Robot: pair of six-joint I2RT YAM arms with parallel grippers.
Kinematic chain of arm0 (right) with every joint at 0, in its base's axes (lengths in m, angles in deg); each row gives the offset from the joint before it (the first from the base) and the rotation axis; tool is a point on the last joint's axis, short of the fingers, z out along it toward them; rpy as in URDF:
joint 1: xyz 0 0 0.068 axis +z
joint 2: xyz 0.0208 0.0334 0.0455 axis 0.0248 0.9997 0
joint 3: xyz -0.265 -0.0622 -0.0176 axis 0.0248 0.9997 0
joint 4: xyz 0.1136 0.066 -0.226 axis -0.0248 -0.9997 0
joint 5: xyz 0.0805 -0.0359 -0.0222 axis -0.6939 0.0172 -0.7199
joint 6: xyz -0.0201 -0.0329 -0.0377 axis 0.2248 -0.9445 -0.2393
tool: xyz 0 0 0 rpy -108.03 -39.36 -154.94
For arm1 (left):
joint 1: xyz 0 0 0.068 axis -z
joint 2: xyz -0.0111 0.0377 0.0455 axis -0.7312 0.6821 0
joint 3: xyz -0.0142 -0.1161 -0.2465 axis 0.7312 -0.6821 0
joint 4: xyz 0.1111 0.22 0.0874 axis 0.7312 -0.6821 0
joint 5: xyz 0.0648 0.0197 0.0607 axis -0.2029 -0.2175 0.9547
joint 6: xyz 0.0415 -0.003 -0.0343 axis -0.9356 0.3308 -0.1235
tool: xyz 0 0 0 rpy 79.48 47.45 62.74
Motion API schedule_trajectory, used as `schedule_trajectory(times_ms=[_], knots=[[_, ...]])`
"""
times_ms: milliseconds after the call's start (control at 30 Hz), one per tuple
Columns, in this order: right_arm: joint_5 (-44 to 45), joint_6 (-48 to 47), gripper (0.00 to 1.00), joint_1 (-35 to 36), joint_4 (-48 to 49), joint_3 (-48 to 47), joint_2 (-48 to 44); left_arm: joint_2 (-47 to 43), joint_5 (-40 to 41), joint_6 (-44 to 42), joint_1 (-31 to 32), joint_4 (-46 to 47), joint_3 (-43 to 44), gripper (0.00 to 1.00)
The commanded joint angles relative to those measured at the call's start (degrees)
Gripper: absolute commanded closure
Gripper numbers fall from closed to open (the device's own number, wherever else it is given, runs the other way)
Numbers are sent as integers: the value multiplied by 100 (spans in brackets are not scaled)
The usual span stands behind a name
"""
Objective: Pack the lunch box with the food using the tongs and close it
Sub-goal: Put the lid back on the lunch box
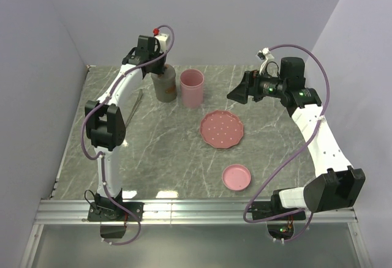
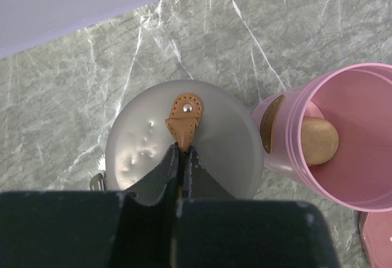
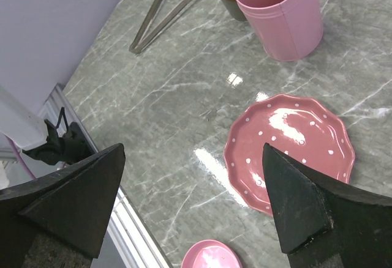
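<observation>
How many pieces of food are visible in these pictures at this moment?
1: a beige round piece inside the pink cup. None lies on the pink plate. More pieces may be hidden in the lidded grey container or deeper in the cup.

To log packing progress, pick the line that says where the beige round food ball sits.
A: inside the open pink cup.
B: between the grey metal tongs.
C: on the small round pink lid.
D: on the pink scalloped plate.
A: the left wrist view shows the beige round food ball lying at the bottom of the open pink plastic cup, and the pink white-dotted scalloped plate bears no food.
</observation>
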State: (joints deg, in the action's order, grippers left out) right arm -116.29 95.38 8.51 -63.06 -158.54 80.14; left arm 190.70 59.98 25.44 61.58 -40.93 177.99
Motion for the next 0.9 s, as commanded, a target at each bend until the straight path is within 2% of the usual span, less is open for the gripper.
schedule_trajectory(times_ms=[0,200,533,733,867], knots=[[-118,2,0,-59,113,-49,50,46,-74,45,70,-344,-204,98],[-179,20,0,-103,78,-49,24,19,-250,361,-9,-397,-265,98],[-241,20,0,-156,69,-101,50,-24,-391,326,-158,-389,-766,97],[-285,46,0,-173,43,-128,94,-33,-373,308,-149,-353,-810,87],[-276,38,0,-164,16,-154,85,37,-347,212,-149,-537,-390,80]])
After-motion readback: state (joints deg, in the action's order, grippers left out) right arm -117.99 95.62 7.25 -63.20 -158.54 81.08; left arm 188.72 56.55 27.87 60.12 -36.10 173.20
